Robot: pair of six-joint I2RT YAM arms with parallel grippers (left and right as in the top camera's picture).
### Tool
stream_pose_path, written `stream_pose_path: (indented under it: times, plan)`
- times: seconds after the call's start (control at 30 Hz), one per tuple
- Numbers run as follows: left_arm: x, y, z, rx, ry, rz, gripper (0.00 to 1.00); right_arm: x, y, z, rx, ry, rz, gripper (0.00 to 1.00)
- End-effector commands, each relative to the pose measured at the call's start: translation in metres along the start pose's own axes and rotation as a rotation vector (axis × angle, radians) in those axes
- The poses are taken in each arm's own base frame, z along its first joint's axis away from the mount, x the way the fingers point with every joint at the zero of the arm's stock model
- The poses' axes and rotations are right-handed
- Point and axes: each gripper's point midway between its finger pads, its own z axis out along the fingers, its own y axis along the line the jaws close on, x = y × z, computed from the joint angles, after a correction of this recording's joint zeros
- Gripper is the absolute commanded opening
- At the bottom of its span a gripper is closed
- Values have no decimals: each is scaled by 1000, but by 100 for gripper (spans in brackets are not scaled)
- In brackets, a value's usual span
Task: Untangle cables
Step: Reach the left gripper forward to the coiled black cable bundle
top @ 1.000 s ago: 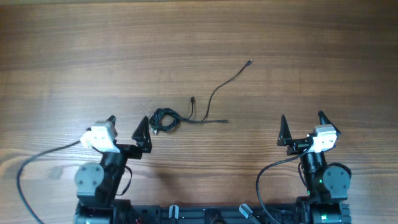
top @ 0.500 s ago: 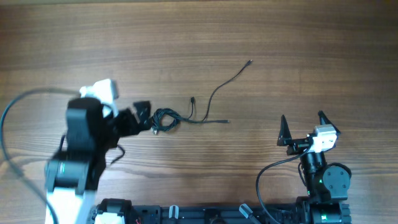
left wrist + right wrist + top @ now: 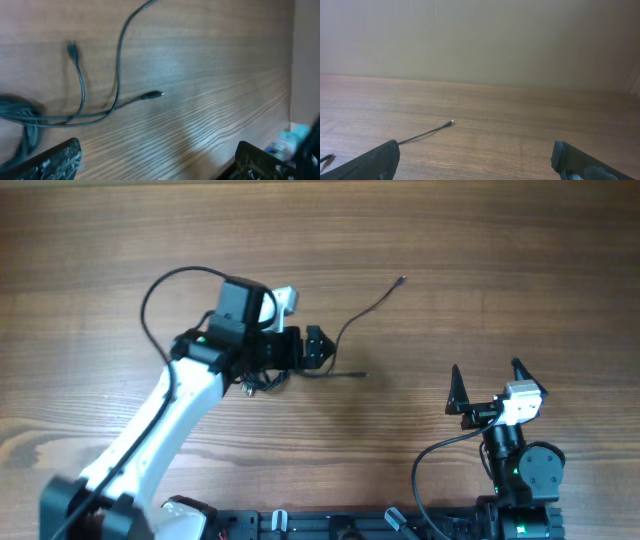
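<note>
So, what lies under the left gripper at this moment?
The cables lie on the table under the open left gripper: a knotted bundle with loose plug ends. From overhead the arm covers most of the bundle and one short end.

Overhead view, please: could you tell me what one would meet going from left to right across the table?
The knotted cable bundle → the left gripper, open → the far plug end of the longest cable → the right gripper, open.
</note>
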Motion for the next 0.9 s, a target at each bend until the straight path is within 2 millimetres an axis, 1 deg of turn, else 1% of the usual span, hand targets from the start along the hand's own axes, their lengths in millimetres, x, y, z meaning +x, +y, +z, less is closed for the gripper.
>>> stream_pose_path:
  times: [0.0, 0.03, 0.1, 0.13, 0.2, 0.27, 0.33, 0.4, 0.5, 0.6, 0.73, 0.87]
  plan:
    - [1, 40, 12, -196, -25, -444, 100, -1, -3, 0, 19, -7, -20, 100]
    - [8, 63, 8, -319, -64, -629, 98, -1, -3, 0, 19, -6, -20, 100]
    - [21, 82, 1, -429, -100, -828, 83, -1, -3, 0, 19, -7, -20, 100]
    - [27, 87, -2, -465, -111, -909, 81, -1, -3, 0, 19, -6, -20, 100]
    - [33, 90, -5, -489, -120, -1011, 76, -1, -3, 0, 19, -6, -20, 100]
    - [36, 89, -5, -496, -129, -1077, 76, -1, -3, 0, 19, -7, -20, 100]
    - [37, 88, -4, -496, -138, -1115, 76, -1, -3, 0, 19, -7, -20, 100]
    - [38, 89, -4, -512, -166, -1151, 72, -1, -3, 0, 19, -7, -20, 100]
    - [37, 99, -9, -577, -256, -1190, 68, -1, -3, 0, 19, -6, -20, 100]
    - [43, 110, -14, -661, -355, -1227, 65, -1, -3, 0, 19, -6, -19, 100]
    - [54, 116, -11, -701, -402, -1252, 65, -1, -3, 0, 19, -7, -19, 100]
    - [55, 125, -11, -736, -461, -1248, 65, -1, -3, 0, 19, -7, -20, 100]
